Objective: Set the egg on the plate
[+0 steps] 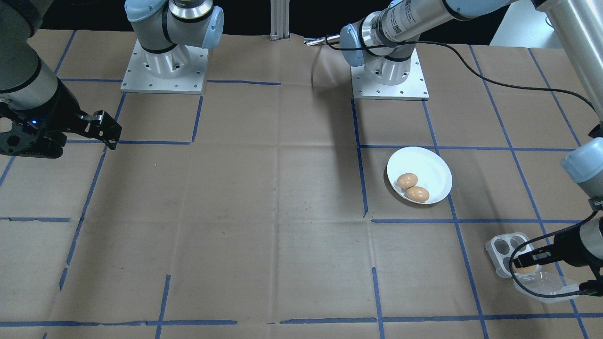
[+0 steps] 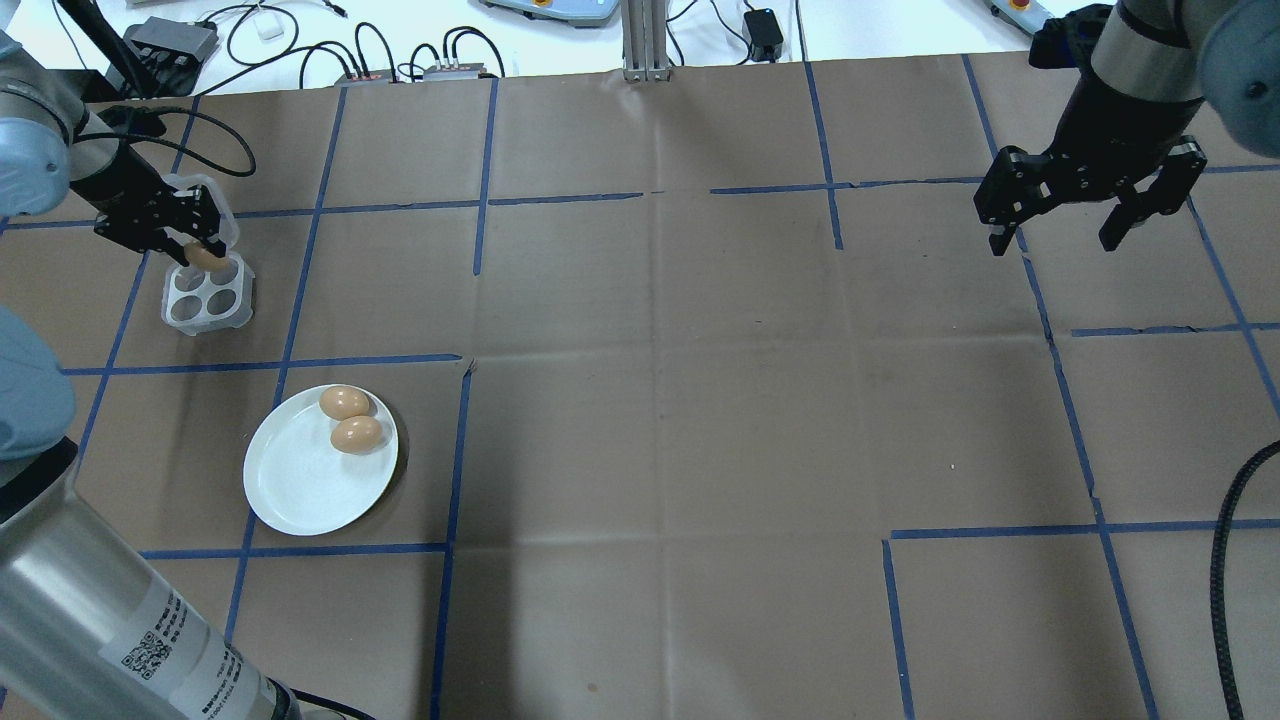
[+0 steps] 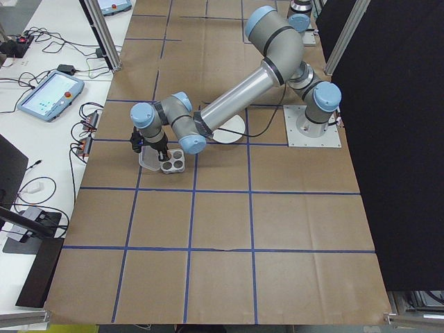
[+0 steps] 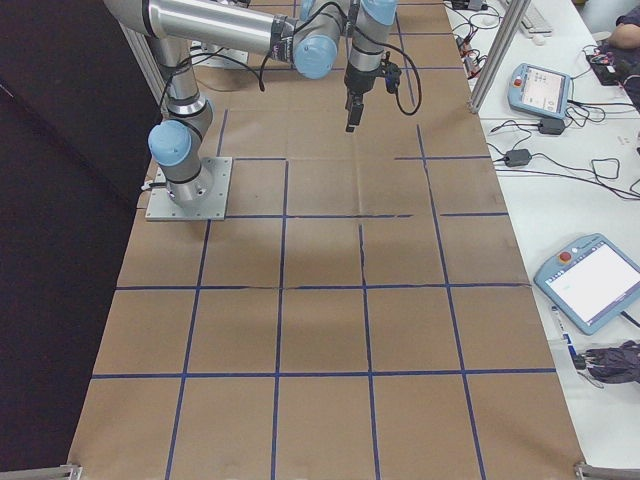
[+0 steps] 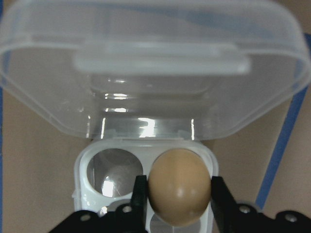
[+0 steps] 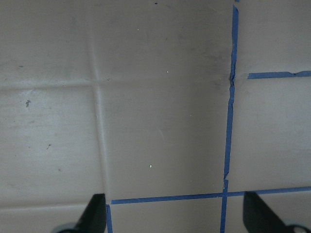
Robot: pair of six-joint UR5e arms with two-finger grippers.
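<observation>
I have the left gripper point(image 5: 179, 194) over the small white four-cup egg tray point(image 2: 208, 295) near the table's left edge, its clear plastic lid point(image 5: 155, 63) folded back. Its black fingers point(image 5: 219, 196) are drawn in against both sides of a smooth brown egg point(image 5: 179, 186), pinching it above its cup; I judge it is barely lifted, though that view is too tight to be sure. To do this well I would raise it straight up, keep the squeeze light, clear the tray rim, then carry it to the plain round white plate point(image 2: 300, 480), which already holds two brown eggs point(image 2: 350, 420) at one side, and set it on the bare part. The right gripper point(image 2: 1090, 205) hangs spread wide and empty, well apart near the far right corner.
</observation>
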